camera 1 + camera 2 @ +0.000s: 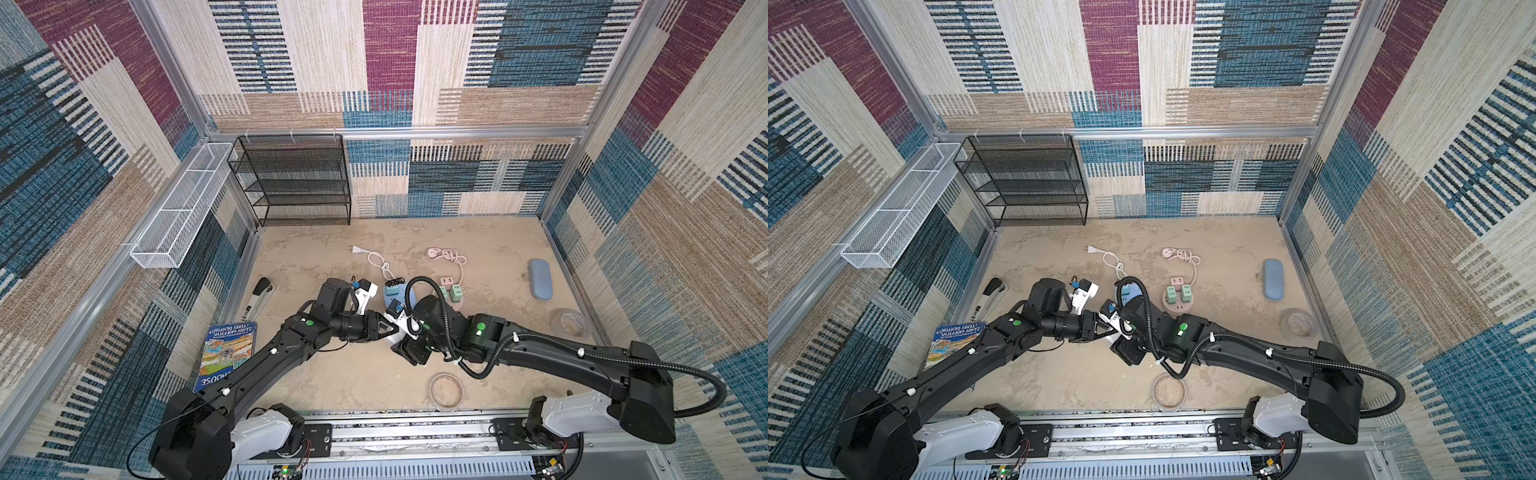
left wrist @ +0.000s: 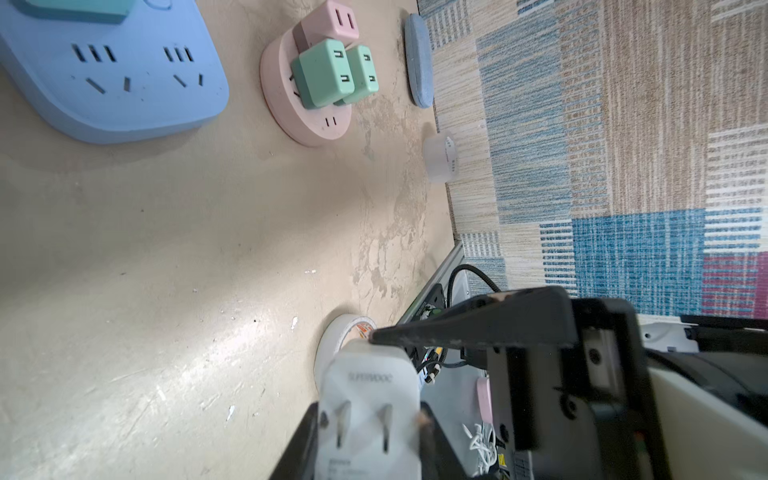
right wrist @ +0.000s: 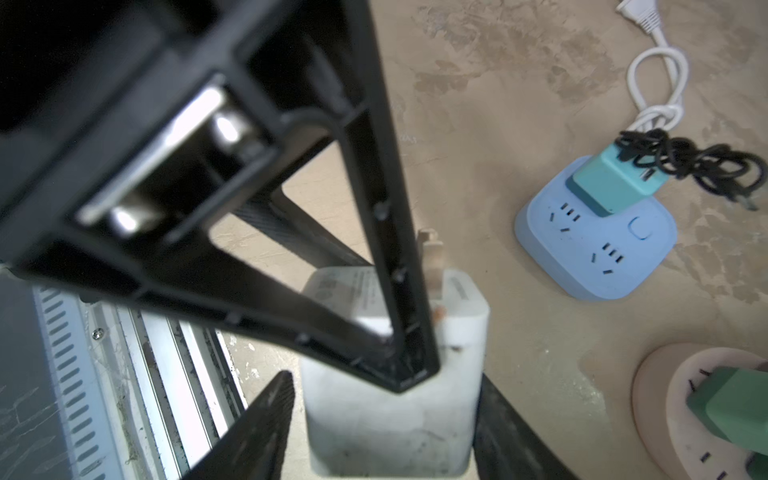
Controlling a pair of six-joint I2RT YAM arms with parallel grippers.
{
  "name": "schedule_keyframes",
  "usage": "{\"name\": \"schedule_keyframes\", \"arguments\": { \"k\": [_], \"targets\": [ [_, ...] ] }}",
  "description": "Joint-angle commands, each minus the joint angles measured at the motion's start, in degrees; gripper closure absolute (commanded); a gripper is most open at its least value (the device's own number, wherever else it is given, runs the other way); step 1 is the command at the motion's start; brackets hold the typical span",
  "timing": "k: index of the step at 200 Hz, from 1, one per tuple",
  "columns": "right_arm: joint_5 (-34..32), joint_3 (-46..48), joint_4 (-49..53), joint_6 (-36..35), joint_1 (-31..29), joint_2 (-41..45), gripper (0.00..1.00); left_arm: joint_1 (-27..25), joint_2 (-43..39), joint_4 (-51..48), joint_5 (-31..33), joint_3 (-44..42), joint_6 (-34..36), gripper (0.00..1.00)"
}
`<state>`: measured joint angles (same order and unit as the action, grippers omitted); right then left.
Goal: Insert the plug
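Observation:
The plug (image 2: 370, 399) is a white cube adapter with two metal prongs, held above the table near the middle front. My left gripper (image 2: 365, 395) is shut on it from the left, and one of its fingers (image 3: 390, 249) crosses the right wrist view. My right gripper (image 3: 382, 428) stands open around the plug's (image 3: 390, 415) base, with a gap showing at one finger. The blue power strip (image 1: 399, 295) (image 3: 594, 245) lies just behind both grippers. It carries a teal adapter and has free sockets (image 2: 137, 70). In both top views the grippers meet and mostly hide the plug.
A pink round socket (image 1: 451, 297) with green adapters sits right of the blue strip. White cord (image 1: 380, 262) and pink cord (image 1: 449, 255) lie behind. Tape rolls (image 1: 446, 390) (image 1: 571, 324), a blue case (image 1: 540, 278), a book (image 1: 228, 353), a stapler (image 1: 257, 299) and a black rack (image 1: 295, 183) ring the floor.

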<state>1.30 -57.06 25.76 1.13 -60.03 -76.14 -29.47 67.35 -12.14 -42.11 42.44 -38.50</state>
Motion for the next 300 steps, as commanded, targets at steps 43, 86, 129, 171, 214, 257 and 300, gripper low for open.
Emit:
{"name": "schedule_keyframes", "arguments": {
  "k": [43,86,129,171,214,257,300],
  "targets": [
    [2.6,2.7,-10.4,15.2,6.4,9.4,0.26,2.5,-2.1,11.9,5.5,-3.1,-8.1,1.00],
    [11.7,6.6,-21.2,32.1,14.0,12.8,0.32,4.1,-6.3,26.6,8.3,-8.1,-20.2,1.00],
    [18.4,10.1,-31.2,44.7,19.2,13.1,0.39,4.5,-4.1,41.6,6.0,-9.0,-30.3,1.00],
    [24.2,16.2,-41.8,52.7,22.7,14.6,0.45,4.5,2.3,59.4,2.8,-10.3,-40.9,1.00],
    [28.1,19.5,-48.7,57.2,24.4,13.9,0.46,4.5,7.9,73.0,1.4,-11.4,-49.0,1.00],
    [28.8,19.3,-50.2,57.7,25.0,12.7,0.46,3.8,8.9,75.6,0.9,-11.3,-50.2,1.00],
    [28.8,17.5,-50.1,57.6,25.1,11.1,0.46,3.3,8.2,74.6,0.5,-10.9,-49.4,1.00]
  ]
}}
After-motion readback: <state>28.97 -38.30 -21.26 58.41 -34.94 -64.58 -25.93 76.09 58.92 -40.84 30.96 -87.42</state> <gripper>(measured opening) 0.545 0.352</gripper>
